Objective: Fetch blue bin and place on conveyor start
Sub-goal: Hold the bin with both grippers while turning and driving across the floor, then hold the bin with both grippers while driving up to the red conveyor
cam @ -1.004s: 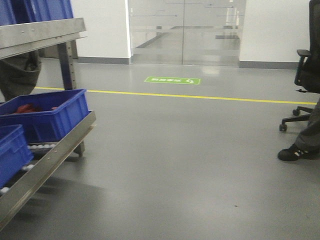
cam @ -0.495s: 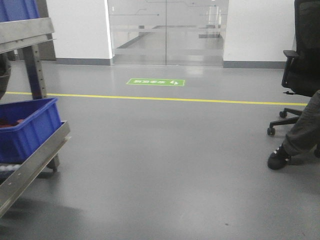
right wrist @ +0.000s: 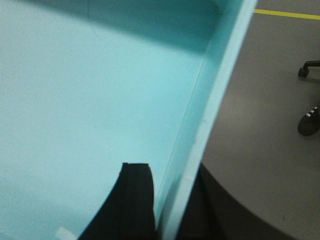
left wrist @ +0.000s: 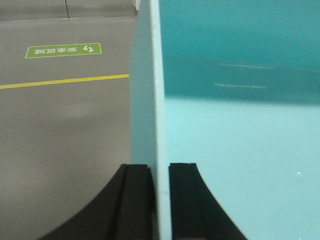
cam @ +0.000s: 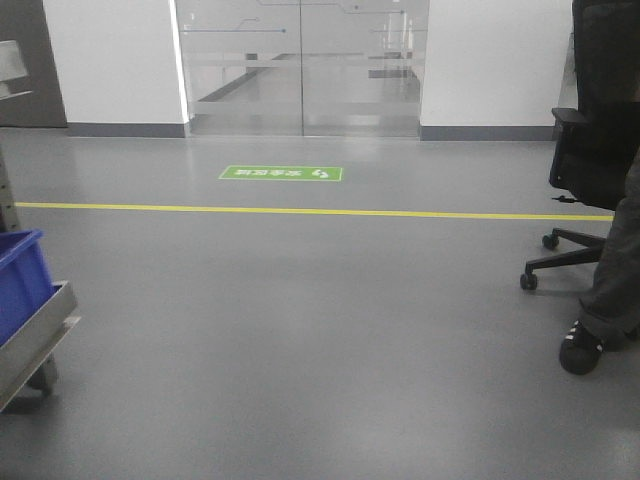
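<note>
Nearest, the left tool [left wrist: 159,172] is clamped on one wall of the blue bin [left wrist: 225,150], one finger inside and one outside. The right tool [right wrist: 170,200] pinches the opposite wall likewise, so the bin hangs between them over the floor. In the last second the steel rack [cam: 35,330] with its dark blue crate [cam: 20,280] has slid off to 9 o'clock. The office chair [cam: 590,150] has stayed at 3 o'clock. The base seems to be turning away from the rack. No conveyor start shows yet.

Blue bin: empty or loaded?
Empty where visible: both wrist views show only bare floor and walls inside the blue bin; its remaining interior is out of frame.
</note>
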